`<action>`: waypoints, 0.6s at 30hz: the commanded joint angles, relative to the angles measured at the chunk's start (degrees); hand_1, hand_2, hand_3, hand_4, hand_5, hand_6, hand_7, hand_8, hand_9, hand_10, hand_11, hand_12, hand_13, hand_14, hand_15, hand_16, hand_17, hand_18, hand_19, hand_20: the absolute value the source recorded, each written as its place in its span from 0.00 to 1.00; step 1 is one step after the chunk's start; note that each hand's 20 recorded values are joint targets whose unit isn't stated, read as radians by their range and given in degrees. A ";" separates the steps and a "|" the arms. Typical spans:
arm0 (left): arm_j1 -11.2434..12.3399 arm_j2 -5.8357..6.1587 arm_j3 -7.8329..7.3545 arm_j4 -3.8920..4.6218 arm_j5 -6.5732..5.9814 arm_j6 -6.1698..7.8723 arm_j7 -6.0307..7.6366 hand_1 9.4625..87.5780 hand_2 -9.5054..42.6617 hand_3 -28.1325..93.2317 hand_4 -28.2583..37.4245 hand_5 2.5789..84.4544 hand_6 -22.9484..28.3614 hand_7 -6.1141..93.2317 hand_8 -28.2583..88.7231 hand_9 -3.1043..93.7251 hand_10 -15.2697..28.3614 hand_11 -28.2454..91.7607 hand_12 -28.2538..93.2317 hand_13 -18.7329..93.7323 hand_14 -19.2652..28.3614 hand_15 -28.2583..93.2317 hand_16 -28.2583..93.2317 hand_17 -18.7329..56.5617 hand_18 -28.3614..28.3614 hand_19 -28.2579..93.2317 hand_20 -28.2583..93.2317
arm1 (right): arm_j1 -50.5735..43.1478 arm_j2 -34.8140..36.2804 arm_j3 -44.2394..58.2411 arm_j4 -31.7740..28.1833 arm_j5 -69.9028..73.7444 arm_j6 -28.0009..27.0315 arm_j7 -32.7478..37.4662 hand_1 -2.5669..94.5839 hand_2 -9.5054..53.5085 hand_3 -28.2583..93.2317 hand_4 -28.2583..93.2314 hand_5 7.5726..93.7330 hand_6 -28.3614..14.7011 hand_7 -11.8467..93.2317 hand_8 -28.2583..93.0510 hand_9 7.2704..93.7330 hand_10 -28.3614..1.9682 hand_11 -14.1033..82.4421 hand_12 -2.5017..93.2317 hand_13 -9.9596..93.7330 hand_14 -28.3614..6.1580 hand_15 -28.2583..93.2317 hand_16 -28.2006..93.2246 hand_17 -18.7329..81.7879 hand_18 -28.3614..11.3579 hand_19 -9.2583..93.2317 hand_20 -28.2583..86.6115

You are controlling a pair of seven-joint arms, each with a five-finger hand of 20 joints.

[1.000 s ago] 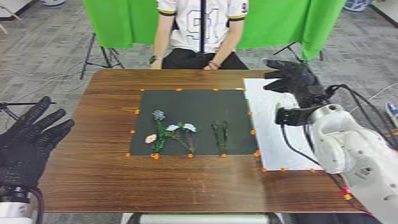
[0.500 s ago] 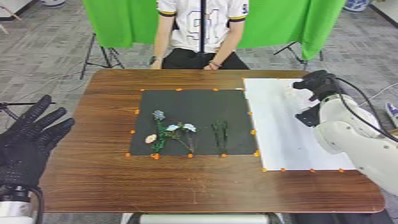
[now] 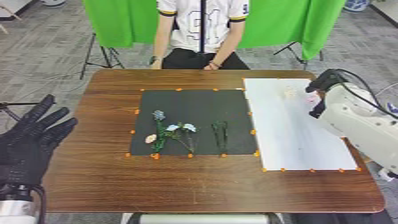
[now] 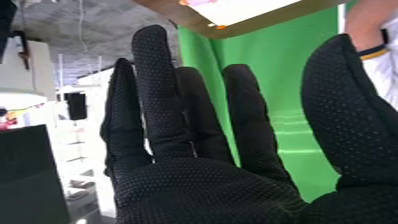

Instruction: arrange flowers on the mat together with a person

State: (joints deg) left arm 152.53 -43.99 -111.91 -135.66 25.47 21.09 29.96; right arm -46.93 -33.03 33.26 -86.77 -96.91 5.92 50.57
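Head view, squarish dark mat (image 3: pixel 197 107), slender flowers (image 3: pixel 189 128)

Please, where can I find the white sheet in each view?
Head view: the white sheet lies on the brown table, right of the dark mat.
Right wrist view: part of it shows beyond the right hand, with the table's edge around its corner.
Shared landmark: the green cloth behind the table.

The left hand (image 3: pixel 21 152) and right hand (image 3: pixel 329 80) both have straight, spread fingers (image 4: pixel 158 95).
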 commanded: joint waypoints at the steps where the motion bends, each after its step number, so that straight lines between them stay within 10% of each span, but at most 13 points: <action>1: 0.20 0.25 0.26 0.37 -0.20 -0.18 -0.95 0.14 0.30 0.86 0.06 0.36 0.54 0.15 0.17 0.36 0.70 0.38 0.33 0.36 0.87 0.61 0.19 0.14 0.84 0.58 0.39 | -0.99 -0.23 -0.39 0.92 -0.01 -1.50 0.45 0.37 0.06 0.87 0.02 0.43 0.69 0.25 0.13 0.42 0.38 0.24 0.18 0.57 0.35 0.66 0.31 0.32 0.17 0.73 0.38; 18: -0.19 0.34 0.10 0.52 -0.48 -0.18 -0.36 0.15 0.30 0.86 0.06 0.36 0.54 0.15 0.17 0.36 0.69 0.38 0.33 0.36 0.88 0.61 0.19 0.14 0.84 0.58 0.39 | 1.74 -2.96 -4.76 4.89 -1.20 -4.11 -1.21 0.39 0.04 0.88 0.01 0.41 0.71 0.25 0.13 0.41 0.40 0.25 0.18 0.57 0.38 0.66 0.30 0.32 0.20 0.73 0.36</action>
State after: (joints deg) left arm 152.11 -43.06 -111.77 -135.50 25.15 21.04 29.59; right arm -47.92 -34.88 31.35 -82.91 -96.50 2.88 50.46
